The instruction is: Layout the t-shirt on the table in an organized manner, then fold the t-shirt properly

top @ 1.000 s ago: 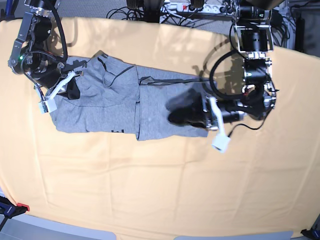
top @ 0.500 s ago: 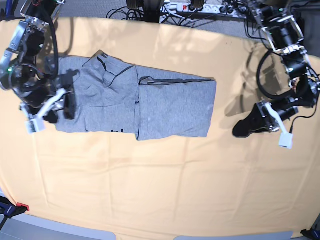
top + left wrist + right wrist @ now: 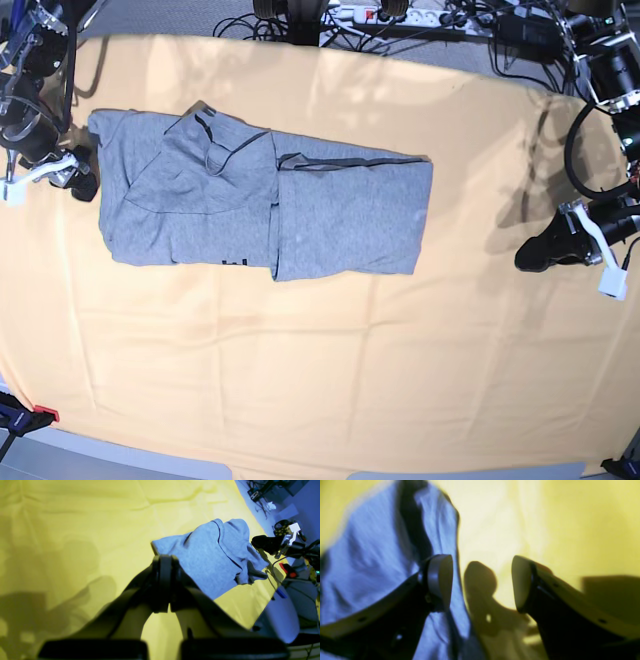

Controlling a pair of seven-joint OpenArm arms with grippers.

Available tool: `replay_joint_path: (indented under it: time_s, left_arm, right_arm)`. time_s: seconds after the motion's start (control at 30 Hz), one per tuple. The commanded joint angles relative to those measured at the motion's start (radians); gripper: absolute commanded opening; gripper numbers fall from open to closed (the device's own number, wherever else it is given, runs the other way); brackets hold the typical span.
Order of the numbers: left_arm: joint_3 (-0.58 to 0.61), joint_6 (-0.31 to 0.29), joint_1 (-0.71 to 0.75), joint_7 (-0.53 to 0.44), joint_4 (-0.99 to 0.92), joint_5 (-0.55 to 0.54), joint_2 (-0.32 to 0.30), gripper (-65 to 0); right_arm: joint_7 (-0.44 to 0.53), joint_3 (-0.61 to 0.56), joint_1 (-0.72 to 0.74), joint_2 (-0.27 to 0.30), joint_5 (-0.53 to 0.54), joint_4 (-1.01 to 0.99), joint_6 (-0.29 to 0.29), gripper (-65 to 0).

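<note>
Where the pale yellow-orange surface [image 3: 330,370] fills almost the whole base view, faint creases cross its cloth and a tangle of cables [image 3: 390,15] and power strips lines its far edge. The grey t-shirt [image 3: 260,205] lies folded into a long band on the far left half of the surface, touching neither arm. Its dark lettering shows only as a sliver at the near hem, too little to read. The right wrist view is blurred. The right pincer [image 3: 72,178] hovers just off the shirt's left end with its jaws apart, where half a second earlier it was over the sleeve. The left pincer [image 3: 535,255], jaws together and empty, has drawn further toward the right edge.
</note>
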Motion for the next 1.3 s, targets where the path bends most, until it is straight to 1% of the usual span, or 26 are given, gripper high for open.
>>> replay_joint_path:
  time_s: [0.0,0.07,0.1,0.13,0.2,0.23,0.37,0.5,0.53,0.57,0.6,0.67,0.7,0.83,0.9,1.0,1.13,1.27]
  left_arm:
    - [-0.003,-0.005,-0.017,-0.018,0.016,-0.028,-0.019,-65.0]
    - [-0.003,-0.005,-0.017,-0.018,0.016,-0.028,-0.019,-65.0]
    - [-0.003,-0.005,-0.017,-0.018,0.016,-0.028,-0.019,-65.0]
    - [-0.003,-0.005,-0.017,-0.018,0.016,-0.028,-0.019,-65.0]
    - [-0.003,-0.005,-0.017,-0.018,0.016,-0.028,-0.019,-65.0]
    - [-0.003,-0.005,-0.018,-0.018,0.016,-0.028,-0.019,-65.0]
    - [-0.003,-0.005,-0.017,-0.018,0.016,-0.028,-0.019,-65.0]
    - [-0.003,-0.005,-0.017,-0.018,0.016,-0.028,-0.019,-65.0]
    - [-0.003,-0.005,-0.017,-0.018,0.016,-0.028,-0.019,-65.0]
    - [-0.003,-0.005,-0.017,-0.018,0.016,-0.028,-0.019,-65.0]
    - [-0.003,-0.005,-0.018,-0.018,0.016,-0.028,-0.019,-65.0]
    - [-0.003,-0.005,-0.018,-0.018,0.016,-0.028,-0.019,-65.0]
    - [-0.003,-0.005,-0.017,-0.018,0.016,-0.028,-0.019,-65.0]
    - [-0.003,-0.005,-0.017,-0.018,0.016,-0.027,-0.019,-65.0]
    - [-0.003,-0.005,-0.018,-0.018,0.016,-0.027,-0.019,-65.0]
    - [-0.003,-0.005,-0.018,-0.018,0.016,-0.027,-0.019,-65.0]
    - [-0.003,-0.005,-0.017,-0.018,0.016,-0.027,-0.018,-65.0]
    - [-0.003,-0.005,-0.017,-0.018,0.016,-0.027,-0.013,-65.0]
  right_arm:
    - [-0.040,0.000,0.005,0.011,0.047,-0.018,0.012,-26.0]
    - [-0.092,-0.002,0.005,0.011,0.137,-0.064,0.050,-26.0]
    - [-0.123,-0.006,0.005,0.011,0.166,-0.081,0.071,-26.0]
    - [-0.157,-0.014,0.005,0.009,0.181,-0.090,0.089,-26.0]
    - [-0.216,-0.042,0.005,0.005,0.190,-0.090,0.095,-26.0]
    - [-0.227,-0.061,0.005,0.006,0.189,-0.090,0.095,-26.0]
    - [-0.202,-0.139,0.008,0.006,0.188,-0.086,0.095,-26.0]
    - [-0.200,-0.210,0.011,0.006,0.176,-0.085,0.095,-26.6]
    - [-0.199,-0.217,0.011,0.006,0.166,-0.085,0.095,-29.5]
    - [-0.199,-0.217,0.014,0.006,0.153,-0.085,0.095,-34.9]
    - [-0.199,-0.216,0.020,0.009,0.141,-0.085,0.095,-42.7]
    - [-0.209,-0.203,0.035,0.018,0.127,-0.082,0.095,-62.3]
    - [-0.212,-0.193,0.040,0.024,0.129,-0.075,0.095,-65.0]
    - [-0.214,-0.138,0.045,0.034,0.134,0.007,0.095,-65.0]
    - [-0.245,-0.108,0.045,0.034,0.122,0.068,0.095,-65.0]
    - [-0.264,-0.050,0.041,0.034,0.072,0.181,0.095,-65.0]
    - [-0.261,0.013,0.013,0.049,0.079,0.343,0.095,-65.0]
    - [-0.260,0.030,-0.039,0.061,0.084,0.518,0.095,-65.0]
